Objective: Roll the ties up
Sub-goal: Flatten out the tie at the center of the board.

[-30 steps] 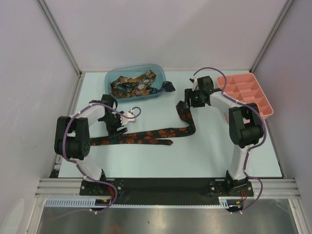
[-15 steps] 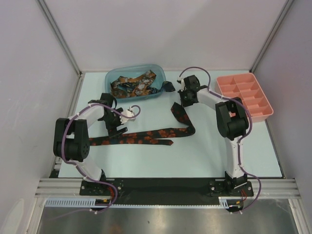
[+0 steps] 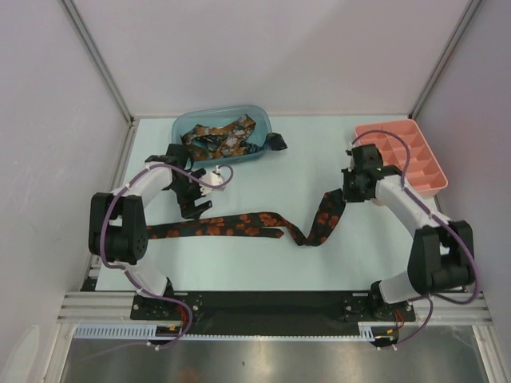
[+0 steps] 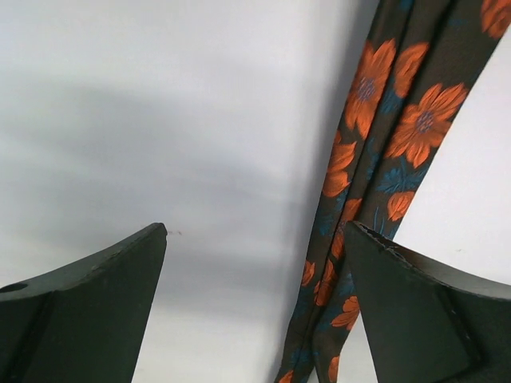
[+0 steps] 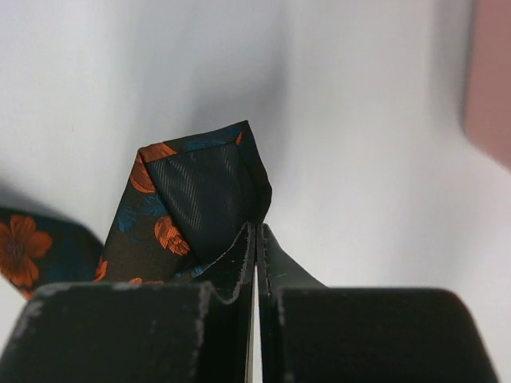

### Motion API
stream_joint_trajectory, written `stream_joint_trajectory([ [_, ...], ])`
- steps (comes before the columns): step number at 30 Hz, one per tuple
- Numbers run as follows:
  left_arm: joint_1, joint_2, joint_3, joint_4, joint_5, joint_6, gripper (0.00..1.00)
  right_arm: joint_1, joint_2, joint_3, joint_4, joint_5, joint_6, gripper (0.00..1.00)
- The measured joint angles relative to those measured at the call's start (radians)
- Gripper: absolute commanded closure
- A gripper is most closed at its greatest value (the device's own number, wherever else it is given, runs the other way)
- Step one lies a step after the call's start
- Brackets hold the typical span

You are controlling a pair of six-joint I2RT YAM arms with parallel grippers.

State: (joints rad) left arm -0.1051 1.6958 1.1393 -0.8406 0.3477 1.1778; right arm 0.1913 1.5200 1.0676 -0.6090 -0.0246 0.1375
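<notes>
Worktop [image 3: 263, 263] carries one tie [image 3: 223, 227], stretched long from the right jaws to below the left jaws, probably to straighten it for rolling. Right jaws are pinched tight on its pointed end [image 5: 200, 187]. Left jaws gape wide and empty, the strip lying just inside their right side.

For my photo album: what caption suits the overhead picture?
Right gripper pinches the end of a floral tie; left gripper hovers open.

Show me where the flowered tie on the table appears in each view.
Top external: the tie lies across the middle, its right end in the right tool.
Left wrist: the tie runs down the right side.
Right wrist: its tip, centre, pinched.
Shared landmark: the pale table.
</notes>
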Motion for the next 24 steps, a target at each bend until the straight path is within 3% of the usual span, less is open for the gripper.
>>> stream_joint_trajectory([
  [4, -0.077, -0.004, 0.038, -0.031, 0.047, 0.003, 0.07, -0.018, -0.166, -0.064, -0.093, 0.091, 0.05, 1.0],
  [9, -0.188, 0.011, 0.098, -0.109, 0.116, 0.026, 0.11, -0.069, -0.242, -0.046, -0.205, 0.188, 0.143, 1.0],
  [13, -0.252, 0.05, 0.174, -0.158, 0.179, 0.046, 0.12, -0.22, -0.267, -0.027, -0.311, 0.204, 0.231, 1.0],
  [17, -0.304, 0.085, 0.2, -0.172, 0.198, 0.054, 0.06, -0.385, -0.298, -0.022, -0.393, 0.197, 0.263, 1.0],
  [22, -0.323, 0.121, 0.18, -0.152, 0.191, 0.054, 0.07, -0.426, -0.336, -0.022, -0.44, 0.185, 0.283, 0.99],
  [23, -0.323, 0.123, 0.176, -0.153, 0.188, 0.054, 0.09, -0.429, -0.336, -0.022, -0.442, 0.184, 0.286, 0.92],
  [24, -0.323, 0.125, 0.175, -0.152, 0.188, 0.053, 0.1, -0.435, -0.334, -0.023, -0.443, 0.18, 0.288, 0.74],
])
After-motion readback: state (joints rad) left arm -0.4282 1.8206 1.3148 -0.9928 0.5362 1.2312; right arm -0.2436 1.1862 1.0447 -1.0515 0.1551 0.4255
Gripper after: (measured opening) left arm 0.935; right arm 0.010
